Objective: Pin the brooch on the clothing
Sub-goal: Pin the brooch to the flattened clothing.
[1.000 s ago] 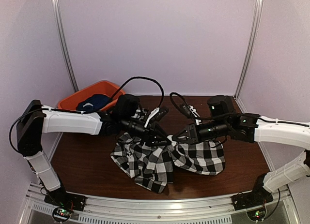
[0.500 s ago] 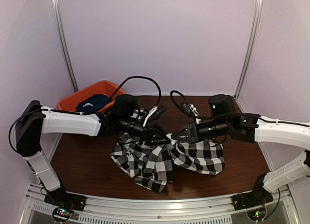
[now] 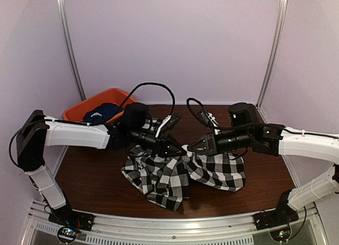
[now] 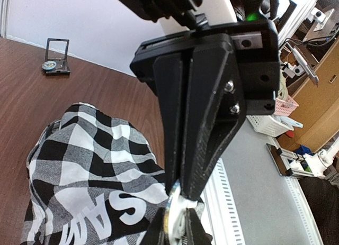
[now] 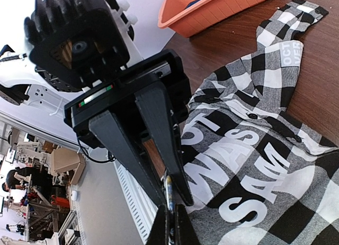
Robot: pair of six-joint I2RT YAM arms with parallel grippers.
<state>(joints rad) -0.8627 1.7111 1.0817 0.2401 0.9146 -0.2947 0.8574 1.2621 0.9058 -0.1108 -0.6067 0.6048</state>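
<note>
The black-and-white checked shirt (image 3: 212, 171) lies crumpled on the surface (image 3: 90, 176) just beside the orange bin (image 3: 79, 110). Its checked cloth reads "SAM" and "WAS". The silvery brooch (image 4: 175, 202) is pinched tip to tip by the left gripper (image 3: 183, 148) and right gripper (image 3: 190, 148), both jaws clenched on it. The left jaws are narrower than a second ago.

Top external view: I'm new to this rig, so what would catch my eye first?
The left hand and right hand meet tip to tip at centre, a small shiny brooch at their tips. Under them lies the crumpled black-and-white checked shirt; an orange bin sits back left.
</note>
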